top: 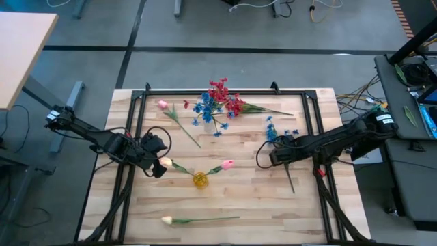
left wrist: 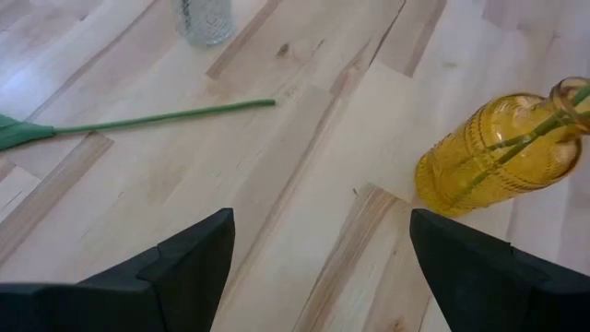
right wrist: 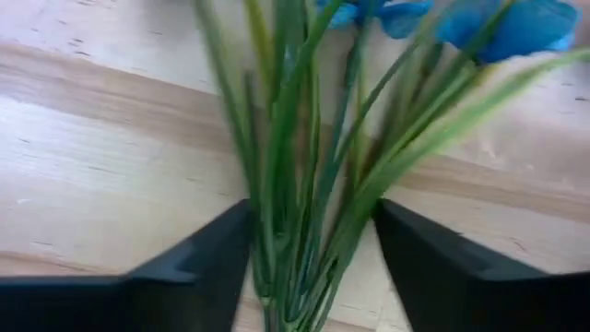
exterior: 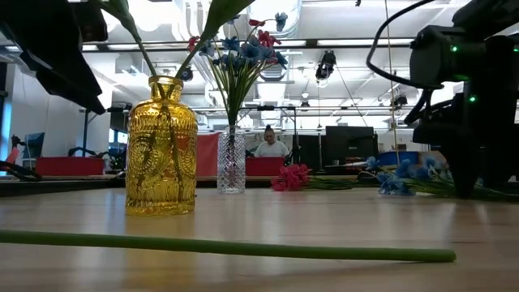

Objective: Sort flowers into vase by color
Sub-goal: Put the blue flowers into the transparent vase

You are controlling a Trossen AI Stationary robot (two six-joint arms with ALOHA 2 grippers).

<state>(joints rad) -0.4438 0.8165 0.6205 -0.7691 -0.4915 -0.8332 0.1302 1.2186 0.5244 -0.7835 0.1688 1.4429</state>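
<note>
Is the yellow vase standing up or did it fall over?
Standing up. In the low view the yellow vase sits flat on the table, with two green stems inside.

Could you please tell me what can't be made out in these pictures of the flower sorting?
- Right gripper: blur in the right wrist view hides whether its fingers already press the blue flower's stems.
- Yellow vase: the low view's top edge cuts off its tulips' blossoms.
- Clear vase: cropped by the left wrist view's edge; contents unseen there.
- Person in the low view: too small for detail.

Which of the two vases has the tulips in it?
The yellow glass vase, holding two tulip stems. The clear vase behind it holds blue and red blossoms instead.
</note>
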